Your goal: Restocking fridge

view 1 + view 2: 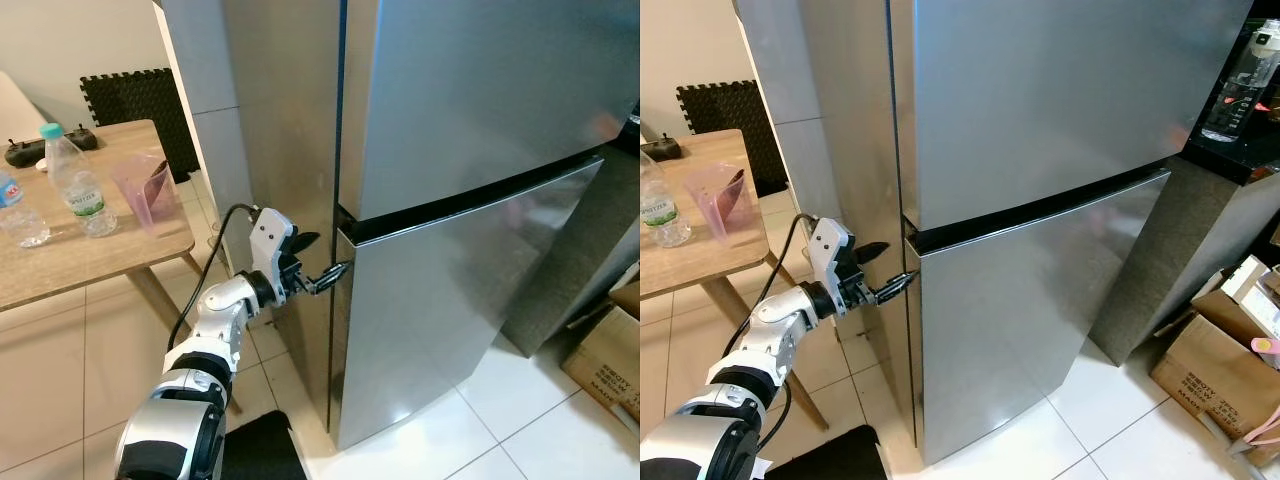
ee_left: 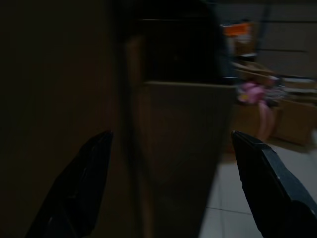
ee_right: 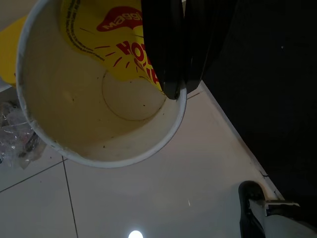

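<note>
two fingers of left gripper [image 1: 318, 262] spread at fridge [image 1: 470, 150] door edge

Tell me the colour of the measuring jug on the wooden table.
Translucent pink measuring jug, clearest in the left eye view.

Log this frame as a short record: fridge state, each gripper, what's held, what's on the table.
fridge: both doors closed
left gripper: open, fingers either side of the lower door's edge at the seam
right gripper: shut on the rim of a cup, which is empty, above the floor
table: two bottles, pink jug
</note>
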Tool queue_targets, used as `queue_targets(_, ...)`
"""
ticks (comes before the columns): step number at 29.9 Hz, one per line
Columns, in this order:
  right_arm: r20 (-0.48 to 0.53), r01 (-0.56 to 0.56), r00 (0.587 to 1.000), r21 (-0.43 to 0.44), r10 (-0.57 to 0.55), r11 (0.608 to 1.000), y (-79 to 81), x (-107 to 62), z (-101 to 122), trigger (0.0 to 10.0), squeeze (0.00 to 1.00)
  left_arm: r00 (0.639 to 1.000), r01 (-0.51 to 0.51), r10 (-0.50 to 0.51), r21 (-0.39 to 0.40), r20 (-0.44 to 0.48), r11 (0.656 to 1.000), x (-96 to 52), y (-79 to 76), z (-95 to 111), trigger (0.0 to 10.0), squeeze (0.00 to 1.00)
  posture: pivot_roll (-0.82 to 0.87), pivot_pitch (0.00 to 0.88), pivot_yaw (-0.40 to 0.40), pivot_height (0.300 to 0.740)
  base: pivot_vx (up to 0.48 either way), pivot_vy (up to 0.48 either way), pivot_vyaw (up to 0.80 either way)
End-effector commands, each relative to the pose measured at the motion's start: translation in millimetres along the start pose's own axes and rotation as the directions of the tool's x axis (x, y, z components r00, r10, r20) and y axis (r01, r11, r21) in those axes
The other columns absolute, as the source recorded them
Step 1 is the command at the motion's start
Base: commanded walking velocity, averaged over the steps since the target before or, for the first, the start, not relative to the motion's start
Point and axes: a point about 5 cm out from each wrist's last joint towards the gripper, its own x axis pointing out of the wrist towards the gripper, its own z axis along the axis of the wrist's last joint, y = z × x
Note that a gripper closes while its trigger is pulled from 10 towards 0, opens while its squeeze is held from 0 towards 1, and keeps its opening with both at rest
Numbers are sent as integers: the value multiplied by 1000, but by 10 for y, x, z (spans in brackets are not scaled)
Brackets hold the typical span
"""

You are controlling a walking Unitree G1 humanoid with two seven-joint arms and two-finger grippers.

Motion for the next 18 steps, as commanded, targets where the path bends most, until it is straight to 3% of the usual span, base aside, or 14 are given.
queue_targets(1, -6, 0, 1000, 11, 0, 1000, 27, -2, -25, 10000, 0, 999, 51, -51, 24, -1, 998, 108, -52, 56, 10000, 0, -101, 0, -13, 740, 0, 0, 0)
queue_targets(13, -3, 1, 1000, 5, -1, 1000, 38, -1, -25, 10000, 0, 998, 57, -57, 26, -1, 998, 112, -58, 50, 10000, 0, -99, 0, -12, 740, 0, 0, 0)
queue_targets(18, -4, 2, 1000, 5, -2, 1000, 39, -1, -27, 10000, 0, 994, 108, -109, 14, 22, 994, 175, -146, 51, 10000, 0, -100, 0, -11, 740, 0, 0, 0)
